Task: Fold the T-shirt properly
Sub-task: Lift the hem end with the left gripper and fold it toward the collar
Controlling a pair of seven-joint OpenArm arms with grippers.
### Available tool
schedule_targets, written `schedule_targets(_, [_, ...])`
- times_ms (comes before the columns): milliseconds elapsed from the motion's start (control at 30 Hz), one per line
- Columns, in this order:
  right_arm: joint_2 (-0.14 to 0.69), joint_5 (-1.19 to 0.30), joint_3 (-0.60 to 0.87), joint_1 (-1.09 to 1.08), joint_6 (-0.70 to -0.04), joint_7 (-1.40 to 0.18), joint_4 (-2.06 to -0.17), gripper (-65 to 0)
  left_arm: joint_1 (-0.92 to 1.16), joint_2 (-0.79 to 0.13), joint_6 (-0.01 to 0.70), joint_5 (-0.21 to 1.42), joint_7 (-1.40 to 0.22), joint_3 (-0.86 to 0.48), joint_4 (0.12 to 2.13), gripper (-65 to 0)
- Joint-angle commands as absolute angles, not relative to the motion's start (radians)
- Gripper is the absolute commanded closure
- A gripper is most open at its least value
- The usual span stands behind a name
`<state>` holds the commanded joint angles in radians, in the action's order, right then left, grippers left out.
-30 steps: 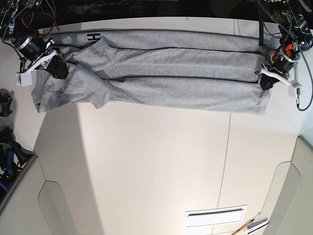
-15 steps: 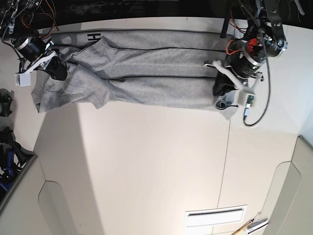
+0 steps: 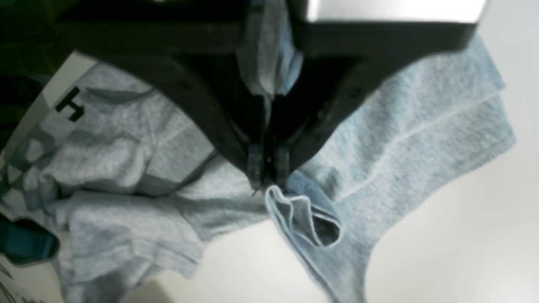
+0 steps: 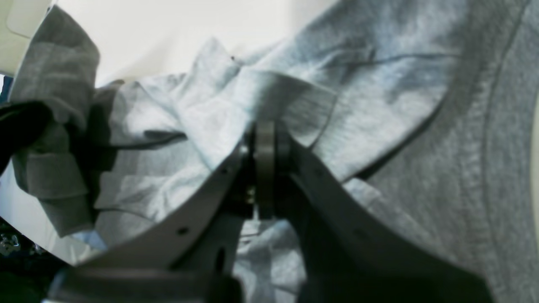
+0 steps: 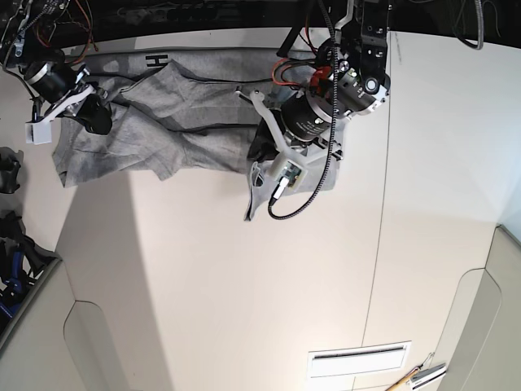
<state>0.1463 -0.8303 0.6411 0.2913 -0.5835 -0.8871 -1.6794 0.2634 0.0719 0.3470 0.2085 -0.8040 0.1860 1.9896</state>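
The light grey T-shirt [image 5: 179,122] lies along the table's far edge, its right part lifted and doubled back toward the middle. My left gripper [image 5: 262,152] hangs over the table's centre, shut on a bunched hem of the T-shirt [image 3: 400,126], and a loop of cloth dangles below the left gripper [image 3: 268,179]. A black letter H [image 5: 155,62] shows near the far edge. At the far left my right gripper [image 5: 96,114] is shut on nothing, just above the T-shirt [image 4: 379,84]; the right gripper [image 4: 264,143] has cloth beneath its bare tips.
The white table [image 5: 244,277] has a seam [image 5: 381,212] running front to back on its right part. A white slotted plate [image 5: 358,359] and small tools [image 5: 419,376] lie at the front right. Dark equipment [image 5: 12,244] stands off the left edge.
My left gripper has swept from the table's right end to its centre, dragging the T-shirt's hem over the rest of the cloth. The right gripper has stayed put.
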Motion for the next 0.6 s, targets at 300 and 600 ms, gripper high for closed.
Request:
schedule_targets(300, [0.147, -0.831, 0.641, 0.291, -0.583, -0.887, -1.679, 0.0, 0.263, 0.072, 0.348, 0.209, -0.796, 0.296, 1.884, 0.0])
schedule_targets(600, [0.152, -0.876, 0.679, 0.289, -0.583, -0.899, -1.714, -24.5, 0.263, 0.072, 0.377, 0.351, -0.756, 0.329, 1.854, -34.8])
